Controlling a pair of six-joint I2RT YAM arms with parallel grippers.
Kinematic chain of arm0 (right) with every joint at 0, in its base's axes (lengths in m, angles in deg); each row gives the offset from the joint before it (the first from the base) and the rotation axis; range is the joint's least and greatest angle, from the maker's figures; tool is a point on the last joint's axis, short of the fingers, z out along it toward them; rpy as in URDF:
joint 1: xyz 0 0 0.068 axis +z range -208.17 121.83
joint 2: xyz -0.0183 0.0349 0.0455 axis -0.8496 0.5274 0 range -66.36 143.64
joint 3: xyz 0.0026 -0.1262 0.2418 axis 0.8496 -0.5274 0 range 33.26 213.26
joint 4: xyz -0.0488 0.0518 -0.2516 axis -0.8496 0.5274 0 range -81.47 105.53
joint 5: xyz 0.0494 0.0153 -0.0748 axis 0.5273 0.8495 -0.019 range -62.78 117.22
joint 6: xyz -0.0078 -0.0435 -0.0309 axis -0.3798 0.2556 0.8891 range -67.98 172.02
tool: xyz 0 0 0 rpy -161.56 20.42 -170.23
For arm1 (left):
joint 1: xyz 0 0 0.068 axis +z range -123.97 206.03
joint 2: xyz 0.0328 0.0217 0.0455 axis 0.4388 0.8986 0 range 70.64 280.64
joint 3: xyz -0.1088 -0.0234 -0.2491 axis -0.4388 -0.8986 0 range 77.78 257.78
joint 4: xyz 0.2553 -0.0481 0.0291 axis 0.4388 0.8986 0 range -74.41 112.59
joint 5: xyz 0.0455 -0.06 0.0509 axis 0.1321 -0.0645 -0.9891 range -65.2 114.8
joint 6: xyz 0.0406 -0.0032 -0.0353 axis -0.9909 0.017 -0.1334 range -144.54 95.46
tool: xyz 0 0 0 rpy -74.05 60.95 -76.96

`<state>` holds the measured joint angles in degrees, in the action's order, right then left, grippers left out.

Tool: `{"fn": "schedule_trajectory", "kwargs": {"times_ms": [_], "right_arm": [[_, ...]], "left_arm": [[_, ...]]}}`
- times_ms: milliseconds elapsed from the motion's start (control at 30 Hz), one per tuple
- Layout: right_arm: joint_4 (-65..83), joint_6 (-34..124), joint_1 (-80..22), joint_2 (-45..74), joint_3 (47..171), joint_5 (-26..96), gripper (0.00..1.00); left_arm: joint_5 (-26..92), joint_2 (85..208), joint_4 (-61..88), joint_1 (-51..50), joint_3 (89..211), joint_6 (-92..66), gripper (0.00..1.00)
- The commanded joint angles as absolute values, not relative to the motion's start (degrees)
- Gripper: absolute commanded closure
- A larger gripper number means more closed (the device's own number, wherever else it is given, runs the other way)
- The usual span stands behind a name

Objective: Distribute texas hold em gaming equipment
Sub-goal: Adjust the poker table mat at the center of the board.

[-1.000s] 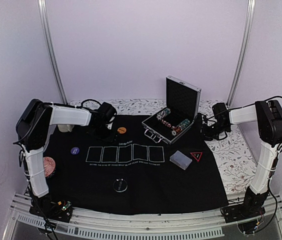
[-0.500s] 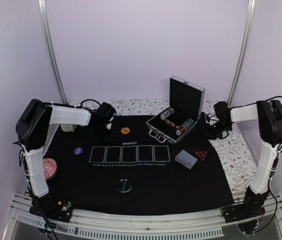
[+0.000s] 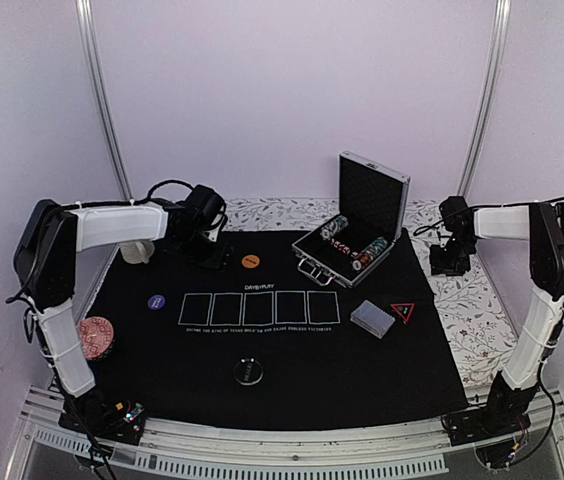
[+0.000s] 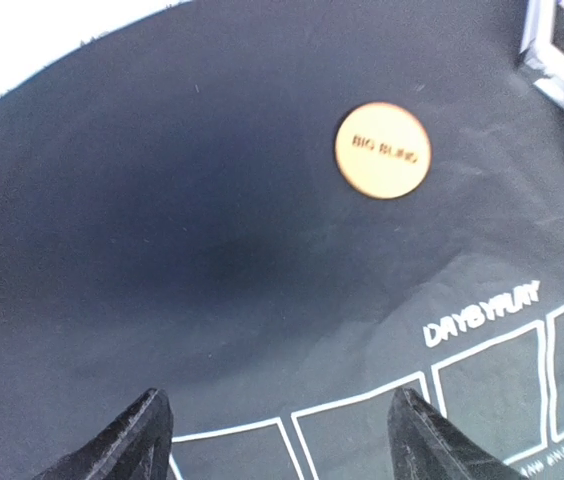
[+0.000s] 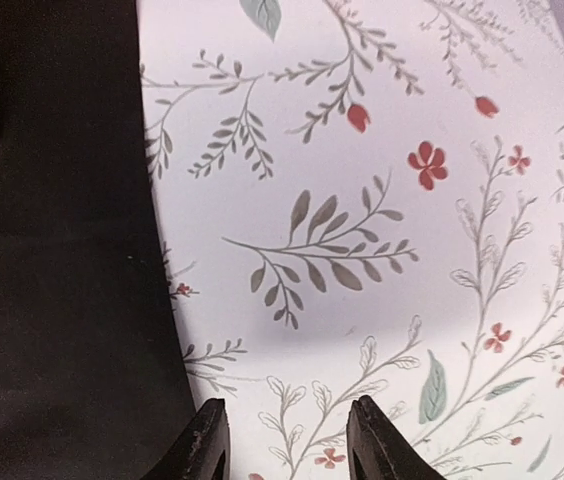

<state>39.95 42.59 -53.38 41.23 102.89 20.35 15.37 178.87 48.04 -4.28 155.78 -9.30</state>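
A black felt mat (image 3: 292,350) with white card outlines holds an orange disc (image 3: 250,261), a purple disc (image 3: 152,300), a black-and-white disc (image 3: 247,371), a grey-blue deck of cards (image 3: 372,317) and a red-edged triangle marker (image 3: 402,312). Striped chips (image 3: 347,240) lie in rows in the open silver case (image 3: 372,190). My left gripper (image 3: 207,250) hangs open and empty over the mat's far left, near the orange disc (image 4: 383,150). My right gripper (image 3: 449,262) is open and empty, just right of the mat's edge (image 5: 52,250).
A cream mug (image 3: 137,250) stands behind the left gripper, on the mat. A reddish round pile (image 3: 95,335) sits at the mat's left edge. A floral tablecloth (image 5: 362,200) surrounds the mat. Two metal posts (image 3: 102,100) frame the back wall.
The mat, with the case, cards and discs on it, slid slightly right. Then my left arm rose and stretched out, and my right gripper moved right, off the mat's edge.
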Motion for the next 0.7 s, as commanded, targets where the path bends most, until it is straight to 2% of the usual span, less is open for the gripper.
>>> {"fn": "schedule_trajectory", "kwargs": {"times_ms": [0,133,333,667], "right_arm": [[43.3,43.7,-53.1,35.6,105.4,17.2,0.57],[43.4,44.5,-50.7,32.6,104.2,21.6,0.57],[39.9,45.0,-48.0,30.2,96.3,37.3,0.61],[39.4,39.9,-49.3,33.2,90.1,28.7,0.65]], "left_arm": [[16.1,173.8,51.4,-3.6,158.3,-11.9,0.23],[17.4,171.6,51.8,-3.7,159.8,-13.0,0.23],[21.0,170.9,51.5,-3.7,162.2,-13.5,0.23],[21.4,169.3,47.9,-3.2,159.6,-12.9,0.23]]}}
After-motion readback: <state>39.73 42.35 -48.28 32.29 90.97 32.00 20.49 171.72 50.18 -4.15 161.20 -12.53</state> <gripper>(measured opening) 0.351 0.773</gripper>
